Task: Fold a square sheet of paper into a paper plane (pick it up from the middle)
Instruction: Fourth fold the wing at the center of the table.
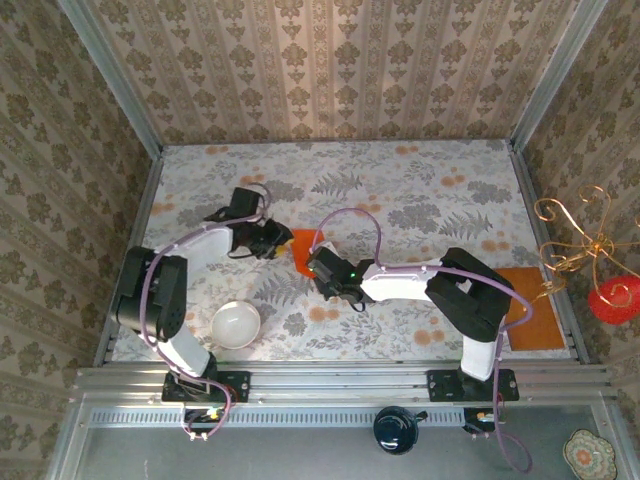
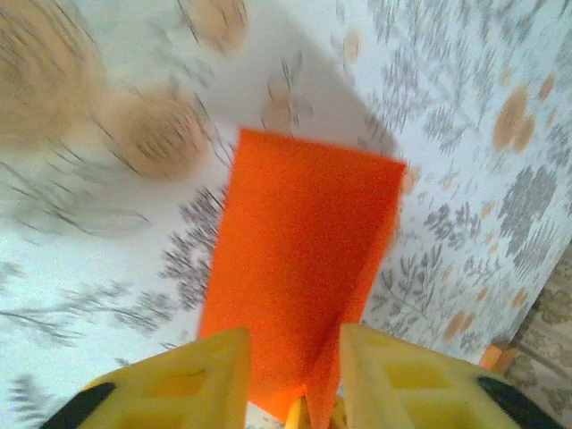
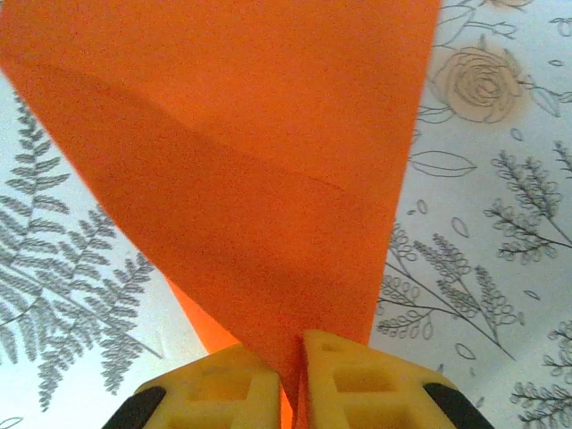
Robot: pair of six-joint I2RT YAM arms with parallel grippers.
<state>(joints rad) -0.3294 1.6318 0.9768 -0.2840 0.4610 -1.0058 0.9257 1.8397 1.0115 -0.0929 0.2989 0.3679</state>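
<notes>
The bright orange sheet of paper (image 1: 303,250) lies folded near the middle of the table, between the two grippers. My right gripper (image 1: 319,264) comes at it from the right. In the right wrist view its yellow fingers (image 3: 335,380) are pressed together on a corner of the paper (image 3: 259,161), which fans out ahead in two layers with a slanted crease. My left gripper (image 1: 279,242) is at the paper's left edge. In the left wrist view the jaws of this gripper (image 2: 295,349) stand apart, and the folded paper (image 2: 304,241) runs between them with a raised fold near the right finger (image 2: 393,375).
A white bowl (image 1: 236,324) sits at the near left beside the left arm. A duller brownish-orange rectangle (image 1: 527,306) lies at the right edge, with a gold wire ornament (image 1: 575,235) and a red ornament (image 1: 612,300) beyond it. Patterned walls enclose the floral tablecloth (image 1: 420,200).
</notes>
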